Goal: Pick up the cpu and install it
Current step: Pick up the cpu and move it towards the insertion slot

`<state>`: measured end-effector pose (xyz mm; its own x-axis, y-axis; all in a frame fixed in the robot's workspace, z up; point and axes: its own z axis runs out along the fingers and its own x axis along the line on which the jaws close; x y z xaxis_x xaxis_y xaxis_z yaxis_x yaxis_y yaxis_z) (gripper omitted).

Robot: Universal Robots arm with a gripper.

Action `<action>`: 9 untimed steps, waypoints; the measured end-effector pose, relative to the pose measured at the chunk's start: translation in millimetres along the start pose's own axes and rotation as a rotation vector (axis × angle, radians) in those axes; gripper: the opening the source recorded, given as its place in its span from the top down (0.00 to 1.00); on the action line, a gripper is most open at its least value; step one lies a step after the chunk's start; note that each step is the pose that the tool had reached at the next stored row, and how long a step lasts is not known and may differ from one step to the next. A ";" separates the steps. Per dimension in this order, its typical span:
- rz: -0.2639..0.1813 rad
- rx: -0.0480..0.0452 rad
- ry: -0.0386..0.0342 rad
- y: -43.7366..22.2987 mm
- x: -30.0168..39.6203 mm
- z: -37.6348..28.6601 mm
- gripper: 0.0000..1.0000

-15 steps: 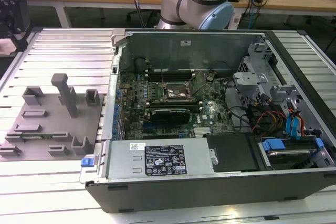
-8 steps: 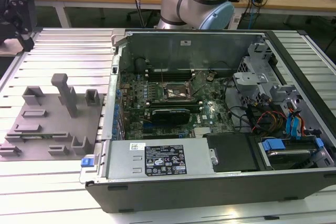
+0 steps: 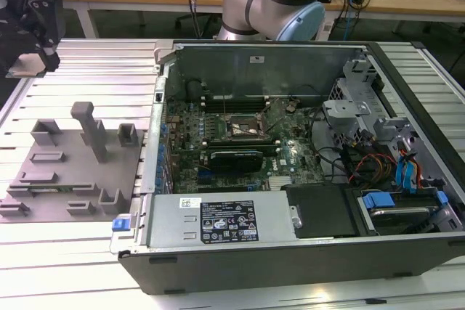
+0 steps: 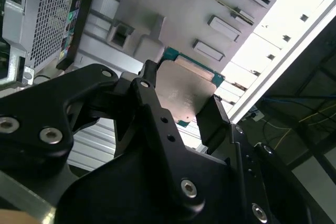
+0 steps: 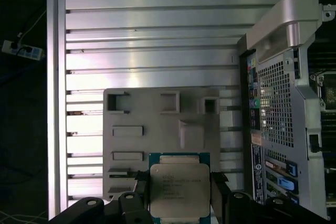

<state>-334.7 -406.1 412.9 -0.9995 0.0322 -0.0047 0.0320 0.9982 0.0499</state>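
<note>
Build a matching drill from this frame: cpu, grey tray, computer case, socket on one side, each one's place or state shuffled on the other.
Things:
1. cpu
2. grey tray
3. computer case
4. socket

Place or state:
A. side panel off, motherboard exposed
B. on the motherboard, inside the case
C. clamped between the fingers
D. on the slatted table, at the exterior view's left of the case

Pairs: 1-C, 2-D, 3-A, 4-B
</note>
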 end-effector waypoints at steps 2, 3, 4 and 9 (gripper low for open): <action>0.000 0.0000 0.0000 0.1 -3.5 0.0 0.45; 0.000 0.0001 0.0001 0.2 -6.9 0.0 0.45; 0.000 0.0000 0.0001 0.3 -8.8 0.0 0.45; 0.000 0.0000 0.0000 0.5 -15.7 0.1 0.45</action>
<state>-319.1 -406.0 412.9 -0.9995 0.0322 -0.0047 0.0320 0.9982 0.0499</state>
